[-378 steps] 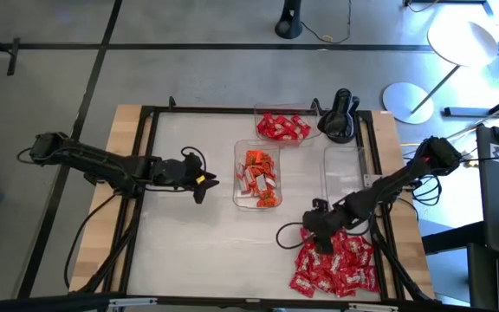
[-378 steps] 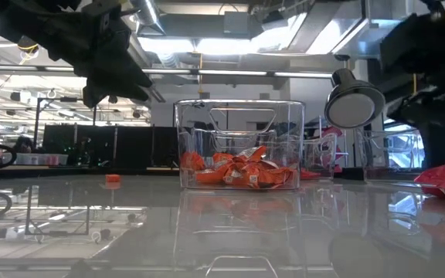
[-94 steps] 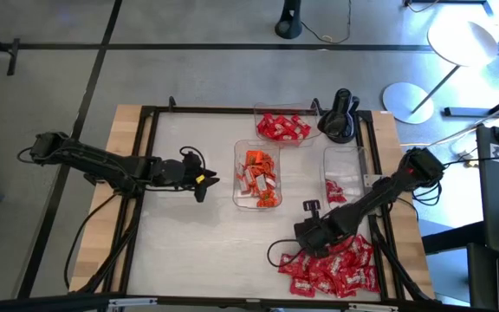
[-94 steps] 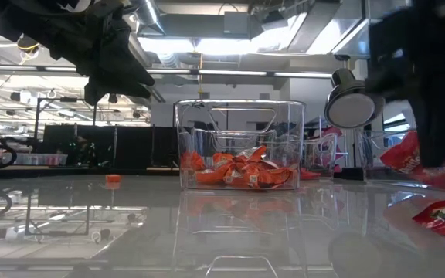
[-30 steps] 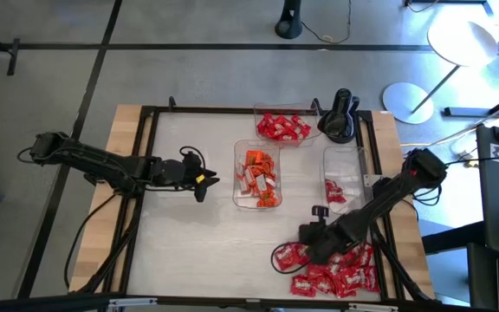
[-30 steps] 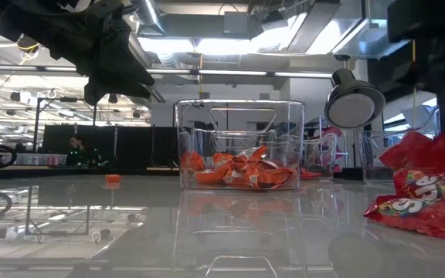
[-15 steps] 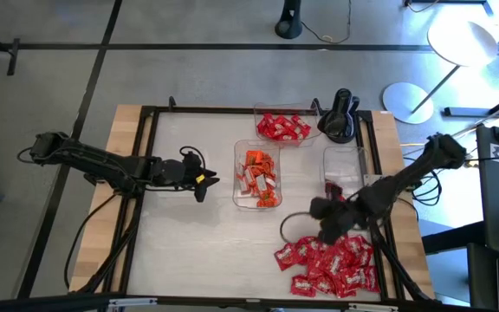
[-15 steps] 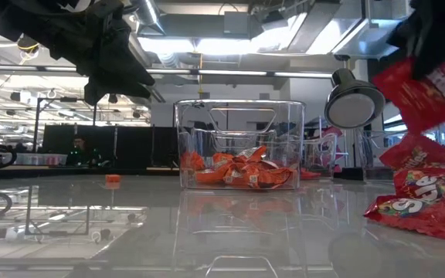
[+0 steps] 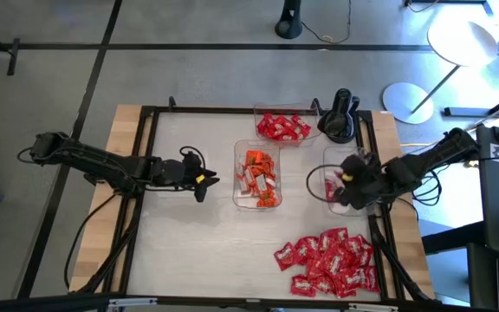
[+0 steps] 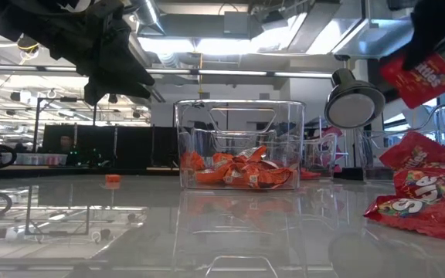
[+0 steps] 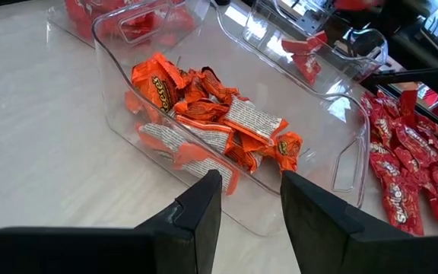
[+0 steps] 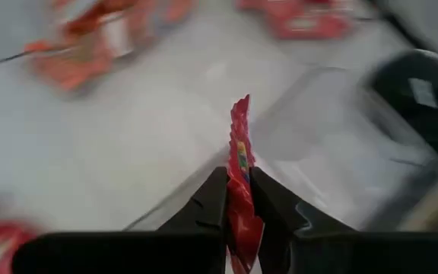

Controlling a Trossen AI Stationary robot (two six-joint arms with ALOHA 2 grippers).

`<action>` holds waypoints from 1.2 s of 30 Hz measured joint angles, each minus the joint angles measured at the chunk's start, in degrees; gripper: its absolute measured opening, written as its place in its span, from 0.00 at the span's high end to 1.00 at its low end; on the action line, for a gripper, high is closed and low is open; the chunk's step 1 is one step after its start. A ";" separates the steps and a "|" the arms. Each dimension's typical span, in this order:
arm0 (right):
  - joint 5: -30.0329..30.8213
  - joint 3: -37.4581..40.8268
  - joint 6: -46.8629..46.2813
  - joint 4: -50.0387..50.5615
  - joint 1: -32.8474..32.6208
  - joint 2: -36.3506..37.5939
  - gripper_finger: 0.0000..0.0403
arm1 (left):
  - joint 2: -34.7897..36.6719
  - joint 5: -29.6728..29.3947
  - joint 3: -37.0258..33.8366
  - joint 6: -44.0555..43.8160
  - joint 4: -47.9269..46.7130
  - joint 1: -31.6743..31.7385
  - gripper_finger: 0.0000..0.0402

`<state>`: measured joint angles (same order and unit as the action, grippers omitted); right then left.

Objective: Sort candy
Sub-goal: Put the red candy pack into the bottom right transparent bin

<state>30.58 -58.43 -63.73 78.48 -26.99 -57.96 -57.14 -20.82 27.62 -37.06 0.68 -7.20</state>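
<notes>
High view: right gripper [image 9: 350, 184] moving over the right-hand clear tray [image 9: 329, 154], jaws pinched nearly shut on one red wrapped candy [image 12: 239, 164], held edge-on with most of the wrapper sticking out past the fingertips. Best bet for the drop, judging from here: get squarely inside the tray walls first, come down low enough that the thin packet can't flutter over the rim, then open up cleanly and lift straight out so the wrapper doesn't cling to a finger. Worth checking it's the right tray too, since a few red pieces already sit in there and the held one looks like the same kind as the loose red pile [image 9: 329, 262] on the surface nearer the front edge, well apart from the jaws now. Low view shows the same red packet [image 10: 421, 77] hanging high above the surface, clear of everything. Orange candy [image 9: 257, 177] sits in the middle tray [image 9: 237, 173], plain red ones in the far tray [image 9: 281, 127]. Left gripper [image 11: 249, 205] waiting just short of the middle tray, jaws partly open and holding nothing, orange wrappers right ahead of the fingertips behind the clear wall.
</notes>
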 joint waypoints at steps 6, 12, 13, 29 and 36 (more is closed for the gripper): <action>0.06 4.69 -3.54 0.65 0.12 -0.31 0.90 | 0.00 -0.01 -0.02 -0.51 0.27 0.04 0.68; -4.79 10.63 -5.31 -0.27 0.12 -0.39 0.88 | 0.00 0.00 -0.02 -1.36 0.51 0.04 0.68; -5.12 11.24 -5.33 -1.27 0.12 -0.39 0.87 | 0.00 0.00 -0.02 -1.83 0.88 0.04 0.68; -8.02 14.05 -3.55 -5.89 0.03 -0.39 0.35 | -0.02 0.00 -0.02 -3.68 1.82 0.07 0.68; -10.81 14.05 -3.49 -9.22 0.01 -0.39 0.29 | -0.01 0.00 -0.02 -3.57 1.82 0.07 0.68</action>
<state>19.77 -44.38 -67.22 69.26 -26.98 -58.35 -57.15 -20.82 27.59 -40.62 2.50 -7.14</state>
